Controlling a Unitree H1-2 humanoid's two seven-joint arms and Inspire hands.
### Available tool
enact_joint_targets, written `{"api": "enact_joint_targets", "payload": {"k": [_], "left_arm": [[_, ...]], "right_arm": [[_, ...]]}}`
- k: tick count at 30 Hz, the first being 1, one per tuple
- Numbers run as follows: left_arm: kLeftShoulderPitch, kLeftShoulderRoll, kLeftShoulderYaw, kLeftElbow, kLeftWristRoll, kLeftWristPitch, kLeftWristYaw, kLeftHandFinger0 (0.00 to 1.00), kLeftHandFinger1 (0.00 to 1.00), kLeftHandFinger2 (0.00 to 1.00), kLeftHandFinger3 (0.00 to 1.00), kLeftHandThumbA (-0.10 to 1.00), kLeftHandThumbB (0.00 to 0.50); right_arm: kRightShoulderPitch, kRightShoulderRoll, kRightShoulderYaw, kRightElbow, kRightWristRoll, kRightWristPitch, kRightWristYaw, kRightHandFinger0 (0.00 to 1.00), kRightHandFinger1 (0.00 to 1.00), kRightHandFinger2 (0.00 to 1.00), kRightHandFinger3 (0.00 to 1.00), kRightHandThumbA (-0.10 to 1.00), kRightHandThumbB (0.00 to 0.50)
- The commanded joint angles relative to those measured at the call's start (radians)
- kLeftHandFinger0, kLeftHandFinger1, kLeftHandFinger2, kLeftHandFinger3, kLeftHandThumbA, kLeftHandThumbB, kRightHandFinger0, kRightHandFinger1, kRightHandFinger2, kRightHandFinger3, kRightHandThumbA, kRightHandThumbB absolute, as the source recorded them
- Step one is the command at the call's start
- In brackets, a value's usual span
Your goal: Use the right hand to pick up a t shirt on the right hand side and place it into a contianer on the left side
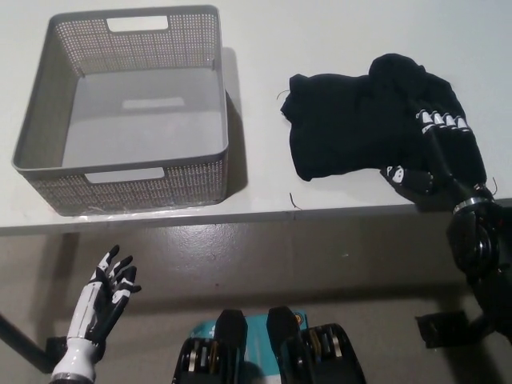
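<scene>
Looking down from the head view: pale worktop (336, 32) across the upper frame, its front edge running just below the things on it. Shirt (352, 124), black and crumpled, lies on the worktop's right part, near the front edge, well apart from the basket (224, 136). Basket is grey, perforated, with handle slots, sitting on the left part of the worktop; nothing inside it. Right hand (444, 156), black, rests on the shirt's right end, fingers (438, 120) laid over the cloth, thumb at the shirt's lower edge; black on black, so cannot tell whether the cloth is gripped. Shirt not lifted, flat on the worktop. Left hand (104, 292), white, hangs low at lower left, below the worktop edge, over the floor (320, 264), fingers apart, holding nothing.
</scene>
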Motion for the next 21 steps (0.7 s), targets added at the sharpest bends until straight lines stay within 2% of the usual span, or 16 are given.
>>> {"api": "enact_joint_targets", "payload": {"k": [1,2,3,4,5,6,7,9,10,14,15,16,18,20,21], "left_arm": [[-0.022,0.023,0.002,-0.031,0.007,0.006,-0.002,0.75,0.90,0.90,1.00,0.70,0.389],[-0.021,0.024,0.003,-0.037,0.006,0.013,-0.002,0.75,0.90,0.89,1.00,0.70,0.398],[-0.020,0.024,0.002,-0.039,0.006,0.014,-0.003,0.75,0.90,0.89,1.00,0.71,0.398],[-0.020,0.024,0.002,-0.038,0.004,0.010,-0.005,0.75,0.90,0.90,1.00,0.71,0.398],[-0.021,0.024,0.002,-0.038,0.003,0.010,-0.005,0.75,0.90,0.90,1.00,0.71,0.398],[-0.028,0.020,0.001,-0.030,0.002,0.006,-0.004,0.75,0.89,0.90,1.00,0.71,0.401],[-0.034,0.015,0.000,-0.029,-0.004,0.007,-0.007,0.74,0.89,0.90,1.00,0.69,0.377],[-0.038,0.014,0.001,-0.032,-0.007,0.011,-0.007,0.74,0.90,0.90,1.00,0.67,0.367],[-0.041,0.011,0.004,-0.035,-0.015,0.016,-0.008,0.74,0.89,0.89,1.00,0.67,0.385],[-0.046,0.008,0.004,-0.035,-0.017,0.020,-0.008,0.73,0.89,0.89,1.00,0.67,0.389],[-0.051,0.010,0.003,-0.040,-0.010,0.019,-0.004,0.73,0.89,0.90,1.00,0.68,0.374],[-0.052,0.010,0.003,-0.043,-0.004,0.019,0.000,0.73,0.89,0.90,1.00,0.69,0.378],[-0.052,0.011,0.002,-0.044,0.001,0.020,0.004,0.73,0.89,0.90,1.00,0.69,0.378],[-0.052,0.011,0.002,-0.044,0.001,0.020,0.003,0.73,0.89,0.90,1.00,0.69,0.378],[-0.056,0.013,0.005,-0.041,-0.006,0.018,0.000,0.73,0.89,0.90,1.00,0.71,0.403]], "right_arm": [[-0.070,0.007,-0.006,0.039,0.035,-0.035,-0.058,1.00,1.00,1.00,1.00,0.83,0.500],[-0.080,0.019,-0.015,0.068,0.049,-0.049,-0.078,1.00,1.00,1.00,1.00,0.64,0.484],[-0.090,0.028,-0.025,0.099,0.065,-0.075,-0.104,1.00,1.00,1.00,1.00,0.53,0.459],[-0.097,0.040,-0.040,0.124,0.090,-0.100,-0.117,1.00,1.00,1.00,1.00,0.34,0.438],[-0.101,0.044,-0.045,0.136,0.099,-0.110,-0.121,1.00,1.00,1.00,1.00,0.33,0.438],[-0.113,0.051,-0.062,0.161,0.122,-0.139,-0.145,1.00,1.00,1.00,1.00,0.21,0.421],[-0.129,0.064,-0.091,0.196,0.155,-0.159,-0.165,1.00,1.00,1.00,1.00,0.07,0.405],[-0.156,0.078,-0.112,0.255,0.180,-0.192,-0.180,1.00,1.00,1.00,1.00,0.02,0.384],[-0.166,0.085,-0.127,0.279,0.201,-0.210,-0.177,1.00,1.00,1.00,1.00,0.00,0.377],[-0.180,0.090,-0.140,0.320,0.219,-0.252,-0.188,1.00,1.00,1.00,1.00,-0.01,0.377],[-0.177,0.101,-0.164,0.343,0.250,-0.333,-0.235,0.87,0.93,0.96,1.00,-0.10,0.298],[-0.175,0.108,-0.178,0.363,0.265,-0.388,-0.282,0.69,0.71,0.76,0.82,-0.10,0.263],[-0.176,0.109,-0.179,0.376,0.263,-0.407,-0.300,0.57,0.56,0.61,0.69,-0.10,0.251],[-0.179,0.109,-0.178,0.386,0.263,-0.415,-0.306,0.55,0.54,0.59,0.67,-0.10,0.256],[-0.173,0.118,-0.212,0.395,0.297,-0.392,-0.329,0.50,0.47,0.54,0.68,-0.10,0.257]]}}
